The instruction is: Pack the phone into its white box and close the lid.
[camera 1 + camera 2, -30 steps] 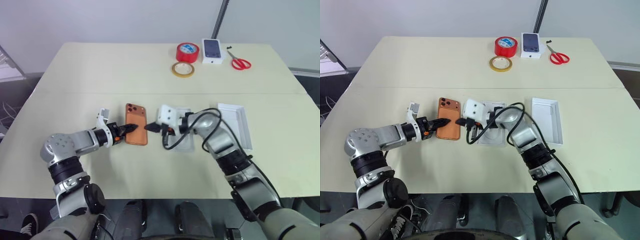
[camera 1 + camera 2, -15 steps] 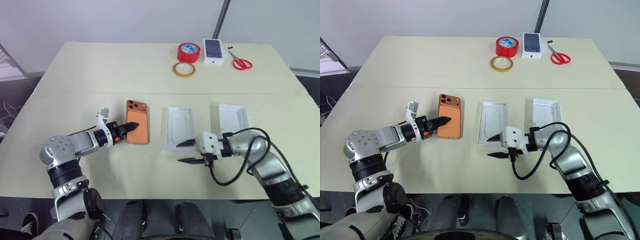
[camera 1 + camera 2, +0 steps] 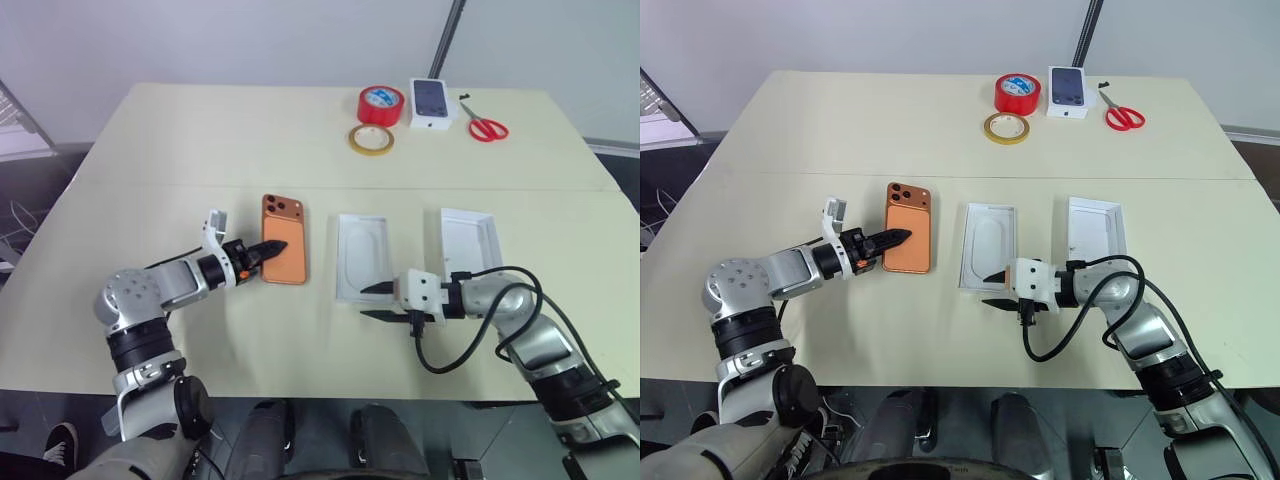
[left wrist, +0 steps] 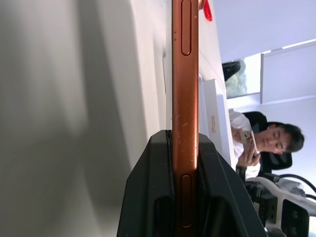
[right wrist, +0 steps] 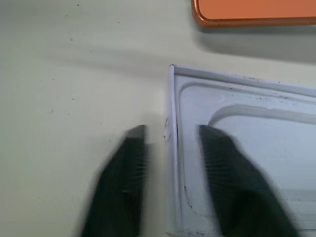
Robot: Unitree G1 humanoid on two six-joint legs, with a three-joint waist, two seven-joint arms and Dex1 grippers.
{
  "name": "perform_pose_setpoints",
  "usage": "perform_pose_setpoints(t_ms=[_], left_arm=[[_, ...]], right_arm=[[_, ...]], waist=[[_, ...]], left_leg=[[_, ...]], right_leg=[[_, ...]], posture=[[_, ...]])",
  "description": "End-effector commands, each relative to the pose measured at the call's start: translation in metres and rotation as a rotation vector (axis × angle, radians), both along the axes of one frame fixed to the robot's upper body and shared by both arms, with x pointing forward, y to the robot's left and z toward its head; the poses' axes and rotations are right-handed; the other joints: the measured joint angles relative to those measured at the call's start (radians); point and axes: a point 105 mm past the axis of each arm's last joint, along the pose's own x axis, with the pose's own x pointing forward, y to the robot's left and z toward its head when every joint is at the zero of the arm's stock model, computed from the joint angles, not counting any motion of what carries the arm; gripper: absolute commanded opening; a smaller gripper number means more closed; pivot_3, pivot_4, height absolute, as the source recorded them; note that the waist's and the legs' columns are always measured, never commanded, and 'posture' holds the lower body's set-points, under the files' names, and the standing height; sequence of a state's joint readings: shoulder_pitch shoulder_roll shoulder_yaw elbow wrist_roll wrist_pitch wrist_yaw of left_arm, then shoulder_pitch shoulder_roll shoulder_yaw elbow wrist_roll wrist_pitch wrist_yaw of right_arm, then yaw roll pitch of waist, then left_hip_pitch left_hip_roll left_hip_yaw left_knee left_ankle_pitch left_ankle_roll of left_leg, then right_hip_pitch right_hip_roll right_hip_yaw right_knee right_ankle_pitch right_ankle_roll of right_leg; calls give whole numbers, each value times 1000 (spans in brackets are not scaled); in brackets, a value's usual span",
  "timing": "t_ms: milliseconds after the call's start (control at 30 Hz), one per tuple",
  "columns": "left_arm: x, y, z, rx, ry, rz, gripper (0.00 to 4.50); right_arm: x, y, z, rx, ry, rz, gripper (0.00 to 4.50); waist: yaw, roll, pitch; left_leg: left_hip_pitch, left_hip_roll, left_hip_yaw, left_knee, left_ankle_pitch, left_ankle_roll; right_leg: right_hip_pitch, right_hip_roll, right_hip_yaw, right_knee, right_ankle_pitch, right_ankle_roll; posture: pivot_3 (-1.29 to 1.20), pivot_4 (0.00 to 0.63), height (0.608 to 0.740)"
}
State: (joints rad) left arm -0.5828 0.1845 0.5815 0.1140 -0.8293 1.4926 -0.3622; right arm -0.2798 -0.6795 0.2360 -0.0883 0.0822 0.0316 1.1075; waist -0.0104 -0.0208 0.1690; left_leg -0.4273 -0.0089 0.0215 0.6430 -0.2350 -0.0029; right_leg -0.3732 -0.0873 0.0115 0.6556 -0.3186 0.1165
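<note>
The phone [image 3: 284, 253] is held back-up just above the desk [image 3: 200, 140], its camera cluster at the far end, while the left gripper [image 3: 268, 249] clamps its near left edge; the left wrist view shows the 2 black fingers [image 4: 148, 197] closed on the orange rim. Just to the phone's right sits the white box [image 3: 364, 271], open, its recessed insert facing up, and farther right the lid [image 3: 469, 243] rests inside-up, well apart from the phone. The right gripper [image 3: 379, 302] hovers at the box's near edge with fingers [image 5: 123, 182] parted, 1 inside the wall and 1 outside, seemingly placed to pinch that wall and steady the base; whether they touch the cardboard is hard to tell. The grip on the phone's edge looks meant for lifting it across into the recess. At the desk's far side lie red tape [image 3: 380, 103], a tan tape roll [image 3: 370, 139], a small printed phone box [image 3: 431, 101] and red scissors [image 3: 486, 126].
</note>
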Motion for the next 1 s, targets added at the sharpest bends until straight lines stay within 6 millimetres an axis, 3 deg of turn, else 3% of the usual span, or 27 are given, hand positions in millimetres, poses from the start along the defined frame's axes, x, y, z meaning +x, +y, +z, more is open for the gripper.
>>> perform_pose_setpoints(t_ms=[33, 200, 333, 567, 633, 833, 1000], left_arm=[[3, -5, 22, -35, -88, -25, 0], [4, -8, 25, -38, -96, -35, 0], [9, -16, 40, -66, -127, -41, 0], [18, -39, 56, -86, -156, -79, 0], [17, -43, 54, -83, -148, -91, 0], [13, -42, 43, -70, -117, -97, 0], [6, -45, 35, -74, -97, -107, 0]], right_arm=[[0, 1, 2, -5, -21, 18, 36], [-1, 6, -1, -14, -20, 24, 36], [-1, 26, 15, 82, -21, 22, 36], [9, 58, 19, 111, -37, 7, 36], [10, 60, 16, 96, -36, 2, 634], [4, 52, 33, 144, -33, 19, 3360], [6, 17, 41, 130, -21, -39, 3360]], waist=[[0, 0, 0], [0, 0, 0], [0, 0, 0], [-1, 0, 0], [0, 0, 0], [-1, 0, 0], [3, 0, 0]], left_leg=[[0, 0, 0, 0, 0, 0], [0, 0, 0, 0, 0, 0], [0, 0, 0, 0, 0, 0], [0, 0, 0, 0, 3, -4], [0, 0, 0, 0, 3, -4], [0, 0, 0, 1, 3, -4], [0, 0, 0, 1, 2, -2]], right_leg=[[0, 0, 0, 0, 0, 0], [0, 0, 0, 0, 0, 0], [1, 0, 0, 0, 0, 0], [0, 1, -1, 0, 0, 0], [0, 1, -1, 0, 0, 0], [0, 1, -2, 0, 0, 0], [1, 1, -2, 0, 0, 0]], posture=[[0, 150, 728], [0, 150, 728], [0, 150, 728], [0, 150, 728], [0, 150, 728], [0, 150, 728], [0, 150, 728]])
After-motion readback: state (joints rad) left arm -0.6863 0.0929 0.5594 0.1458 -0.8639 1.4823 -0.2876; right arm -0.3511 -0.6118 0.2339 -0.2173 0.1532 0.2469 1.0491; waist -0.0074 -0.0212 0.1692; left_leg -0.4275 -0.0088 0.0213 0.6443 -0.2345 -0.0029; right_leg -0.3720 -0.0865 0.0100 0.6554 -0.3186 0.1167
